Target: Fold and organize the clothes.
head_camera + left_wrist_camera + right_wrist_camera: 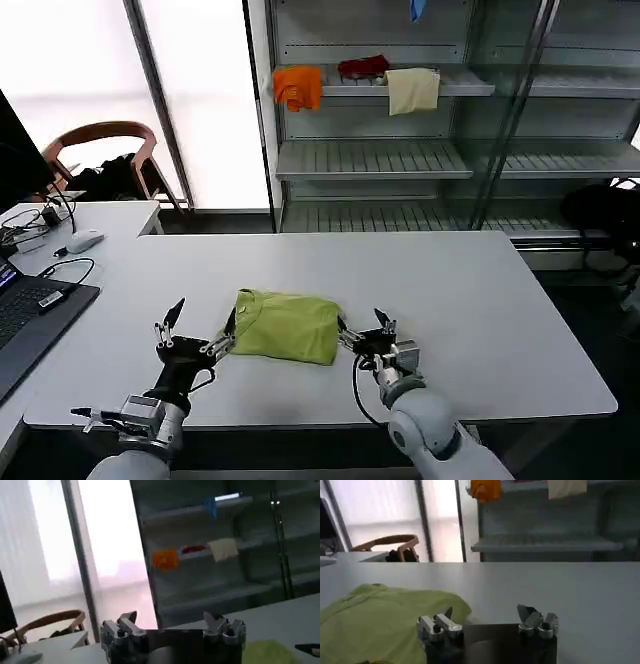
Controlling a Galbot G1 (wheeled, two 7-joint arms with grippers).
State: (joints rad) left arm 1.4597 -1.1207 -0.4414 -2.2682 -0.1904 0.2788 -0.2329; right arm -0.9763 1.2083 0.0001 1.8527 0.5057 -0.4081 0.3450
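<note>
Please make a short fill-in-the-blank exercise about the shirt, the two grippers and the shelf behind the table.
1. The folded T-shirt lies on the white ____.
2. The left gripper and right gripper sit on opposite ____ of the T-shirt.
3. Both grippers have their fingers ____.
4. On the shelf, the orange cloth hangs left of the ____ cloth.

Missing words: table; sides; open; dark red

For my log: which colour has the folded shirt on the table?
Lime yellow-green T-shirt, plain as folded; the head view shows it best.

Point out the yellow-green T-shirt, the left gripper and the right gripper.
yellow-green T-shirt (288, 326): head view, middle of the folded fabric.
left gripper (200, 332): head view, between its open fingertips.
right gripper (363, 325): head view, between its open fingertips.
</note>
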